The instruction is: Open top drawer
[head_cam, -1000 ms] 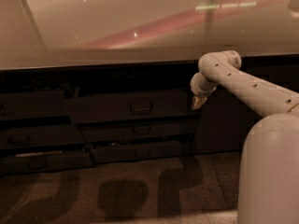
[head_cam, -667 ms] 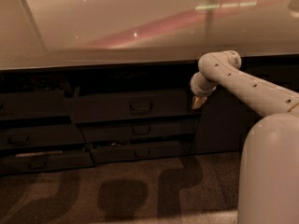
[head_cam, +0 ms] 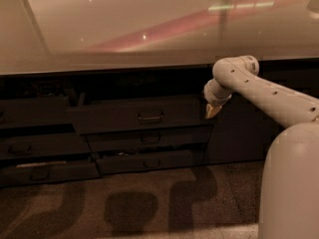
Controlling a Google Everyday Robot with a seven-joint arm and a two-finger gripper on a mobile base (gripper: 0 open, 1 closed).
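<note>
The top drawer [head_cam: 119,117] is the widest dark grey front in the middle stack, with a small black loop handle [head_cam: 150,117] at its centre. Its front stands out from the cabinet, proud of the two narrower drawer fronts [head_cam: 149,139] below it. My gripper [head_cam: 211,111] hangs from the white arm's wrist at the right end of the top drawer's front, well right of the handle. It holds nothing that I can see.
A glossy pale counter top [head_cam: 149,29] overhangs the drawers. A second stack of dark drawer fronts [head_cam: 35,143] stands at the left. My white arm and base [head_cam: 291,183] fill the right side. Speckled floor [head_cam: 149,208] lies in front.
</note>
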